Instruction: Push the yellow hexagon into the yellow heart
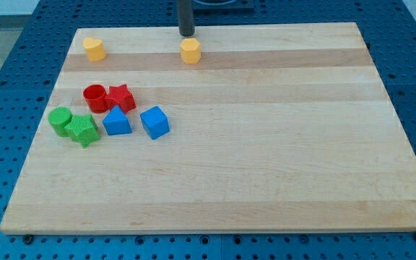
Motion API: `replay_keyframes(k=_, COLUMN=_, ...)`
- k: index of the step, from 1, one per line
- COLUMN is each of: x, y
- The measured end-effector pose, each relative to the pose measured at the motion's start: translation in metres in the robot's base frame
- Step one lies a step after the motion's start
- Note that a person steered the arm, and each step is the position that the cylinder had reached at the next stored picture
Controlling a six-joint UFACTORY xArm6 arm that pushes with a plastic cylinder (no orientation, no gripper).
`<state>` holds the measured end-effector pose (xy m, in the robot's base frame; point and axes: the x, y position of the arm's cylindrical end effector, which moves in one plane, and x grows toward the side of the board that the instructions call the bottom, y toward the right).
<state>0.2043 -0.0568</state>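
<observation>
The yellow hexagon (190, 51) stands near the top edge of the wooden board (266, 144), a little left of the middle. The yellow heart (94, 48) stands near the board's top left corner, well to the left of the hexagon and about level with it. My tip (186, 32) is at the top edge of the board, just above the hexagon with a small gap between them. Bare board lies between the hexagon and the heart.
A cluster of blocks sits at the left, below the heart: a red ring (94, 97), a red star (121, 97), a green rounded block (61, 120), a green star (84, 130), a blue triangle (117, 121) and a blue cube (154, 122).
</observation>
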Motion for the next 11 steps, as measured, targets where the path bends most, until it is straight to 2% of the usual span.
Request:
replay_keyframes(k=1, x=0.000, y=0.000)
replay_keyframes(k=2, x=0.000, y=0.032)
replay_keyframes(k=3, x=0.037, y=0.062)
replay_keyframes(k=4, x=0.074, y=0.042)
replay_keyframes(k=5, x=0.076, y=-0.018)
replay_keyframes(k=6, x=0.072, y=-0.046)
replay_keyframes(k=7, x=0.051, y=-0.018)
replay_keyframes(k=9, x=0.047, y=-0.116)
replay_keyframes(k=10, x=0.048, y=-0.115)
replay_keyframes(k=11, x=0.048, y=-0.064)
